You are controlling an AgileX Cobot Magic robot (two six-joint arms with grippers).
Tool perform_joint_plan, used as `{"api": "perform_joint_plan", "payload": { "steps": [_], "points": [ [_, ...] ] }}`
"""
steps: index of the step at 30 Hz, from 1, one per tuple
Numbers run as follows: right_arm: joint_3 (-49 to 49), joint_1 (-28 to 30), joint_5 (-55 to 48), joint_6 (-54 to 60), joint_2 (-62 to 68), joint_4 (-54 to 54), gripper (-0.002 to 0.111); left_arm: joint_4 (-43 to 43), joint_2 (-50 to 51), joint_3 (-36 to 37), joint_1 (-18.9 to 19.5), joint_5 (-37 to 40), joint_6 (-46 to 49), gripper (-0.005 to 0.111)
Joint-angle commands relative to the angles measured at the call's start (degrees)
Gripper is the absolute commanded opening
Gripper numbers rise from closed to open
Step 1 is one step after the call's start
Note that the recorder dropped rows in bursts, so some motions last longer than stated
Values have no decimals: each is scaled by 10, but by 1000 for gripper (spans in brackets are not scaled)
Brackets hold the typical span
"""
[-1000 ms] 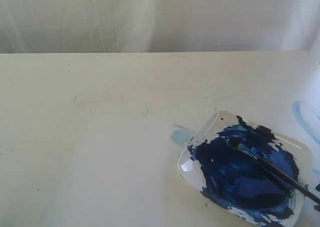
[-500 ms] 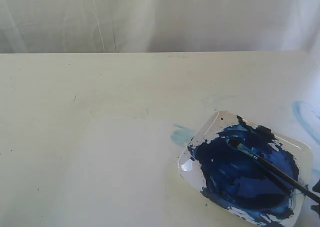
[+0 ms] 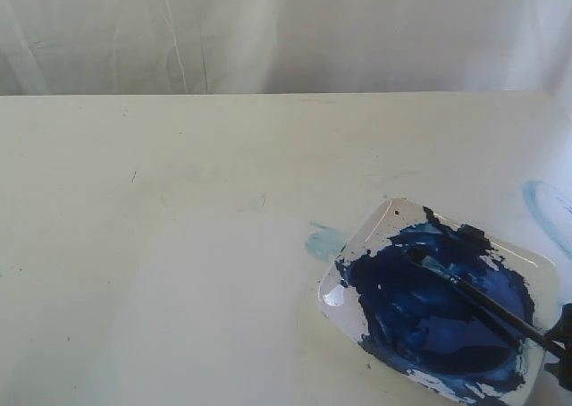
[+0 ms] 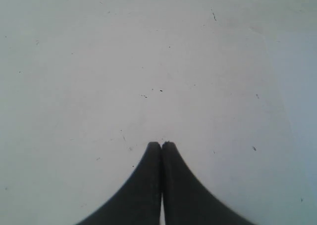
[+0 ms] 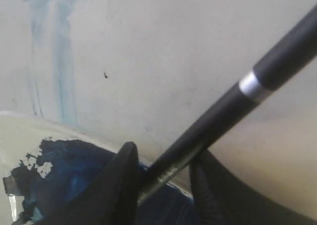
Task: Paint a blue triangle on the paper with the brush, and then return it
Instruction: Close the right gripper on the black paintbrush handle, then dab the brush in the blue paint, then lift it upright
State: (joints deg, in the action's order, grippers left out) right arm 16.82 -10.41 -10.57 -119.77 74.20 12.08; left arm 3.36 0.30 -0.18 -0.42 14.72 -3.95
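Black-handled brush (image 3: 478, 300) lies slantwise in the dish (image 3: 384, 223), its blue tip in the paint pool (image 3: 420, 321) and its handle running toward the exterior view's lower right. The right gripper (image 5: 165, 154) straddles the handle low over the rim, jaws apart. The left gripper (image 4: 161, 144), pressed together, hangs over bare bench (image 3: 179, 147).

The worktop (image 3: 179, 147) is cream-coloured and flat, with a few small dark specks. A white dish (image 3: 391, 214) sits at the near right, set at an angle to the worktop edge. A dark blue paint pool (image 3: 420, 317) covers most of the dish floor. A pale blue smudge (image 3: 323, 242) lies just beside the dish's left rim. A light blue curved streak (image 3: 541, 205) marks the far right. A white curtain (image 3: 286, 30) hangs behind.
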Motion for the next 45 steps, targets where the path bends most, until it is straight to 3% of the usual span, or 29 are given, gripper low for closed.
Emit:
{"api": "perform_joint_plan", "payload": {
  "steps": [1, 9, 16, 41, 45],
  "points": [
    [-3, 2, 2, -3, 2, 5, 32, 2, -3, 2, -3, -1, -1, 0],
    [-3, 2, -25, -3, 2, 5, 32, 2, -3, 2, -3, -1, -1, 0],
    [-3, 2, -22, -3, 2, 4, 23, 2, -3, 2, -3, -1, -1, 0],
    [-3, 24, -12, 0, 2, 10, 23, 2, -3, 2, -3, -1, -1, 0],
    [-3, 24, -9, 0, 2, 10, 15, 2, -3, 2, -3, -1, -1, 0]
  ]
}}
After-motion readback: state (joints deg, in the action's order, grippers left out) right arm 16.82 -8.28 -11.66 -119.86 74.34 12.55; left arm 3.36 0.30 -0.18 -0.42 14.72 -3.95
